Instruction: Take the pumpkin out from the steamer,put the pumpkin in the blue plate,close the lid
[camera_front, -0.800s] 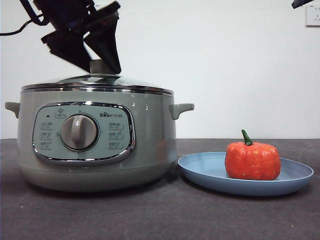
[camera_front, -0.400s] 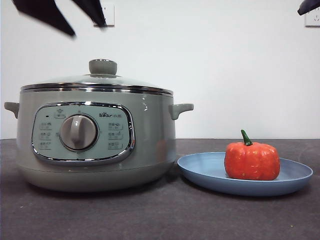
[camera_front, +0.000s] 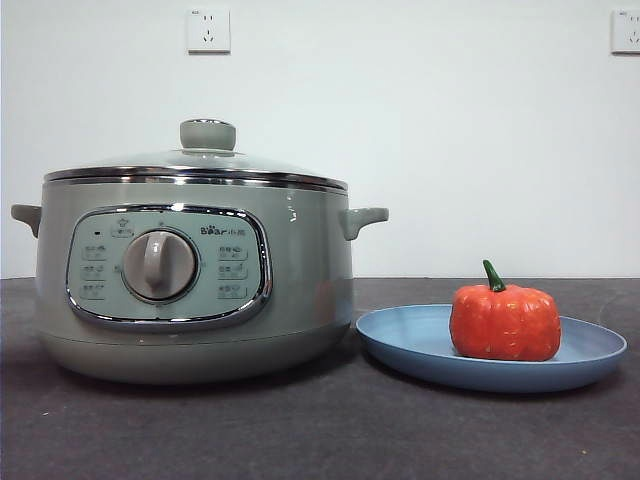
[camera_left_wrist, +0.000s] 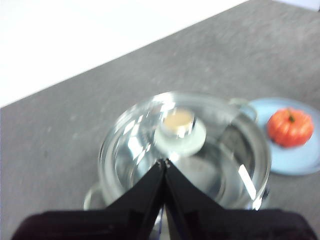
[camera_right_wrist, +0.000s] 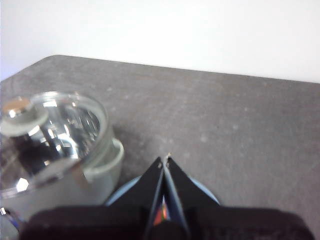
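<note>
The sage-green steamer (camera_front: 190, 290) stands at the left with the glass lid (camera_front: 200, 160) seated on it, knob up. The orange-red pumpkin (camera_front: 505, 322) with a green stem sits upright in the blue plate (camera_front: 400, 340) to the steamer's right. No arm shows in the front view. My left gripper (camera_left_wrist: 164, 161) is shut and empty, high above the lid (camera_left_wrist: 185, 145), with the pumpkin (camera_left_wrist: 290, 126) and plate (camera_left_wrist: 300, 160) off to one side. My right gripper (camera_right_wrist: 165, 159) is shut and empty, high above the plate (camera_right_wrist: 122, 192), which its jaws mostly hide; the steamer (camera_right_wrist: 55, 155) is beside it.
A dark grey tabletop (camera_front: 320, 440) runs to a white wall with two sockets (camera_front: 208, 30). The steamer's side handle (camera_front: 362, 218) sticks out toward the plate.
The arm above the lid knob has risen away and left the front view, with the lid left seated on the steamer. The black tip at the top right corner has also gone.
</note>
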